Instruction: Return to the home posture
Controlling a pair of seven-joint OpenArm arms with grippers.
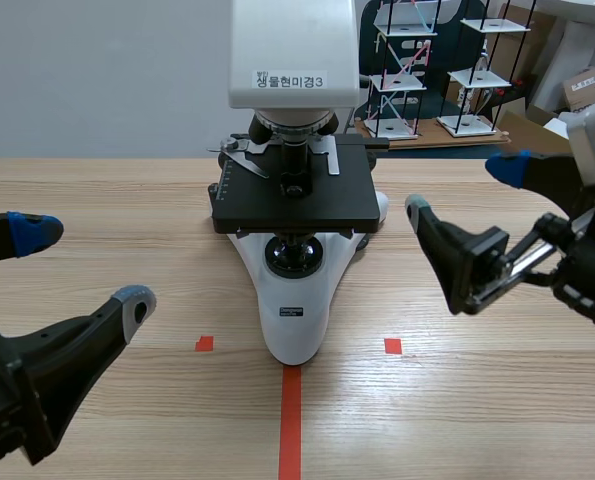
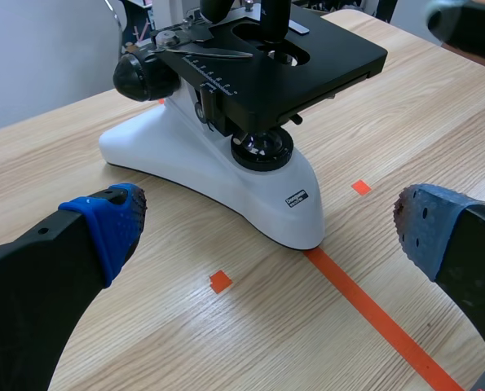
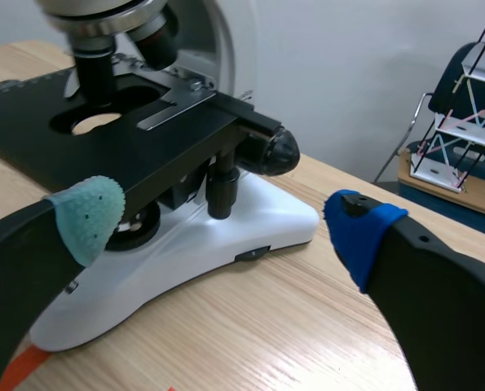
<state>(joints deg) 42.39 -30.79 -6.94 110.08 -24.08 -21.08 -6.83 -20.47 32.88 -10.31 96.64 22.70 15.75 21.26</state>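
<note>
1 white-and-black laboratory microscope [image 1: 295,310] and 2 black arms share the pale wooden counter [image 1: 127,200]. The left gripper [image 1: 85,268] sits low over the counter's near left side, its 2 fingers spread wide with nothing between them and the pads turned toward the middle. The microscope stands upright between the 2 grippers, its rounded white base meeting 1 orange-red tape line [image 1: 291,420]. The right gripper [image 1: 462,188] hangs farther back, near the black stage [image 1: 297,205] without touching it, equally wide and empty.
</note>
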